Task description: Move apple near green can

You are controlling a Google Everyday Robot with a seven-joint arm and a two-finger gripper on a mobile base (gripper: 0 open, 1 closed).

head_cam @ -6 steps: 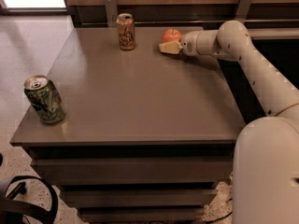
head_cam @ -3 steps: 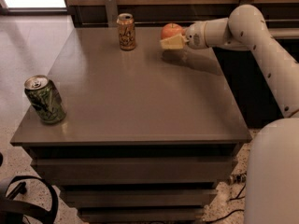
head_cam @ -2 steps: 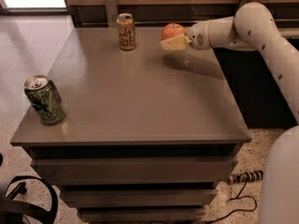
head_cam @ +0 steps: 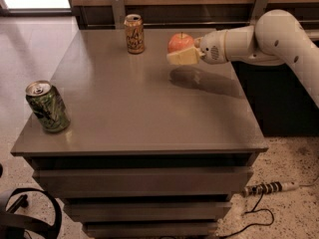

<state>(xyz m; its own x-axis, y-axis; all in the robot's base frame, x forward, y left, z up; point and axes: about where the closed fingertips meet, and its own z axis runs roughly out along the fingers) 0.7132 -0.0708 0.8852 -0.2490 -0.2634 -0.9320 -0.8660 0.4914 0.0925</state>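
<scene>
The red-orange apple (head_cam: 180,41) is held in my gripper (head_cam: 179,50) above the far right part of the grey table (head_cam: 149,113); its shadow lies on the tabletop below it. My gripper is shut on the apple, with one cream finger (head_cam: 181,57) across the apple's front. The white arm reaches in from the right. The green can (head_cam: 47,106) stands upright at the table's near left corner, far from the apple.
An orange-tan patterned can (head_cam: 134,33) stands at the table's far edge, just left of the apple. A wooden wall with metal brackets runs behind the table. A power strip and cable (head_cam: 269,188) lie on the floor at the right.
My gripper has lifted the apple off the tabletop and carried it slightly left. Both cans have stayed in place.
</scene>
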